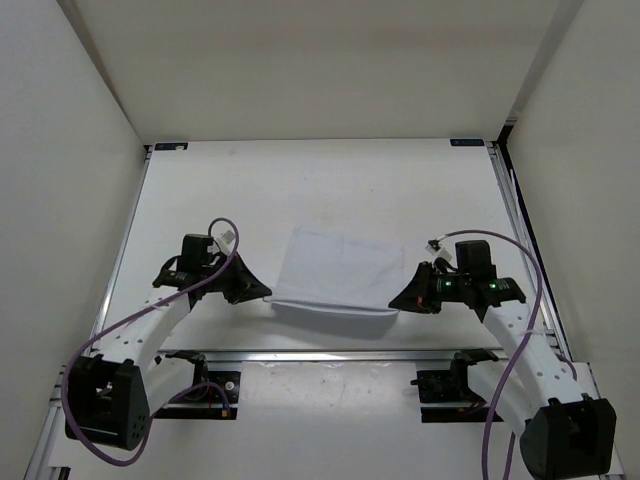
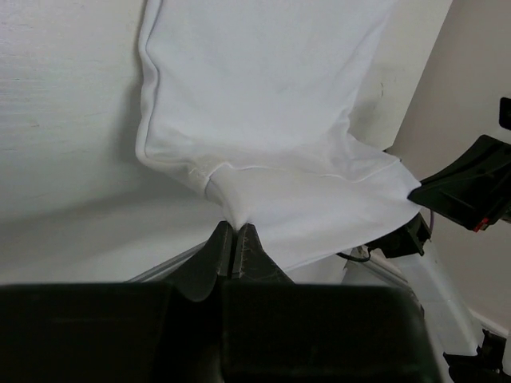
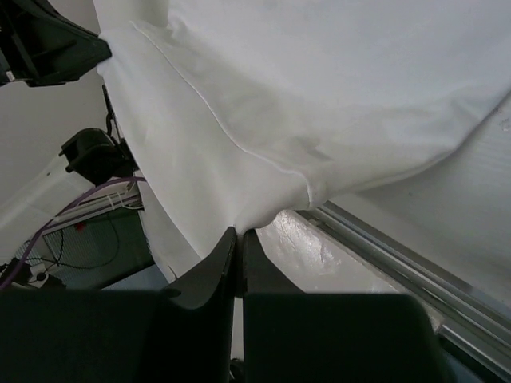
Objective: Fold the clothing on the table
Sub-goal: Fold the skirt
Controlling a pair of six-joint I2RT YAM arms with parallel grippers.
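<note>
The clothing [image 1: 335, 270] is a plain white fabric piece lying in the middle of the table [image 1: 300, 180], its near edge lifted off the surface. My left gripper [image 1: 266, 296] is shut on the near left corner, and my right gripper [image 1: 393, 304] is shut on the near right corner. In the left wrist view the black jaws [image 2: 233, 229] pinch a tip of the clothing [image 2: 263, 104], which stretches away over the tabletop. In the right wrist view the gripper [image 3: 239, 233] pinches the clothing [image 3: 319, 88] the same way, with the left gripper's fingers [image 3: 56, 52] at the top left.
White walls enclose the table on the left, back and right. A silver rail [image 1: 330, 355] runs along the near edge in front of the arm bases. Another rail [image 1: 515, 230] edges the right side. Purple cables [image 1: 130, 320] loop from both arms.
</note>
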